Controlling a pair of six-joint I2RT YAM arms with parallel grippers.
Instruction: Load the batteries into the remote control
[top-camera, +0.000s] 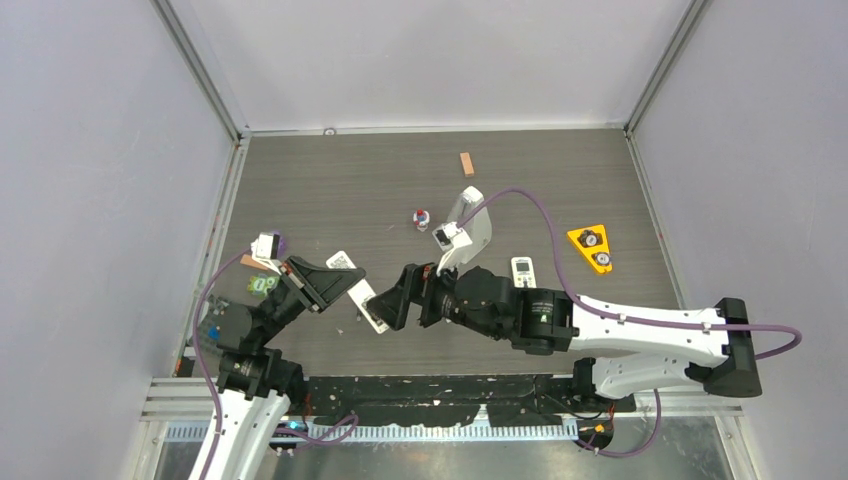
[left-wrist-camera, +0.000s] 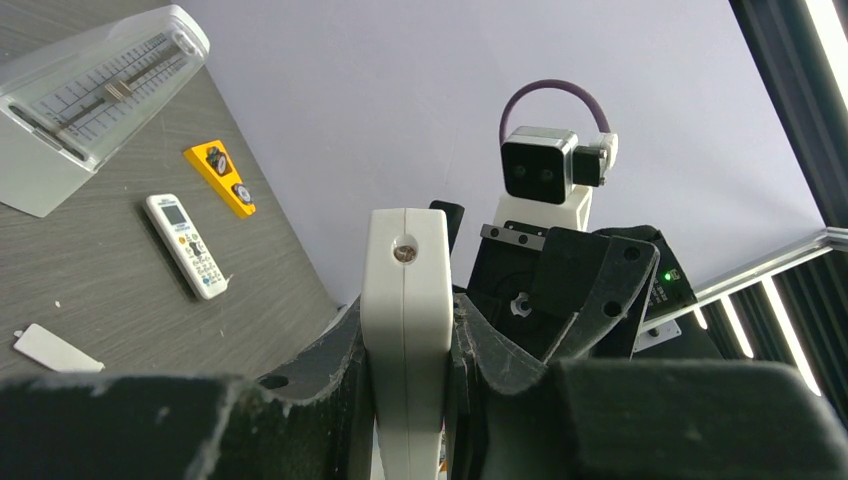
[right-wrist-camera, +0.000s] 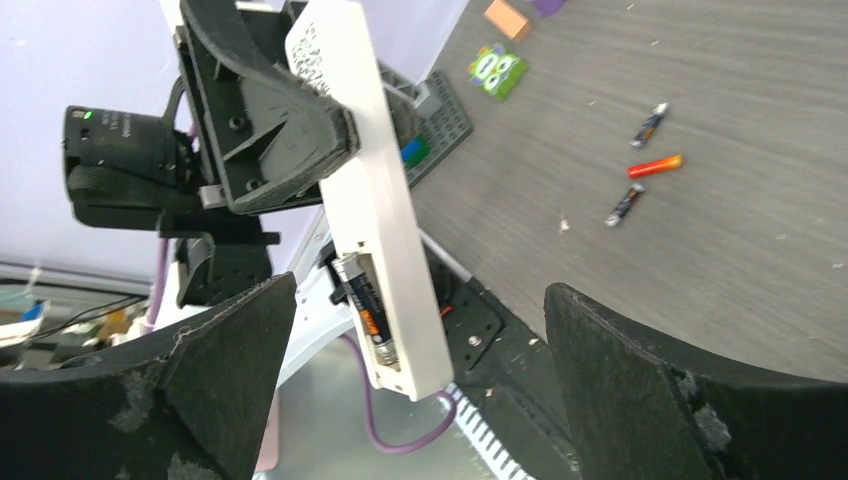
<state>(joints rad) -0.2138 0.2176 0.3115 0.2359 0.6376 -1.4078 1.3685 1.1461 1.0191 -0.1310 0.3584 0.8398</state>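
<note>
The remote control (right-wrist-camera: 375, 190) is held up off the table (right-wrist-camera: 760, 230), squeezed by the left gripper (top-camera: 340, 285), likely so its open slot (right-wrist-camera: 392, 355), with one battery (right-wrist-camera: 361, 297) in, faces the right gripper (top-camera: 392, 298), which is spread wide and empty.

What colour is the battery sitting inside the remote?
The battery is black with an orange band; it shows clearest in the right wrist view.

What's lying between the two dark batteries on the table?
An orange battery, between the upper dark battery and the lower dark battery. The right wrist view shows it.
</note>
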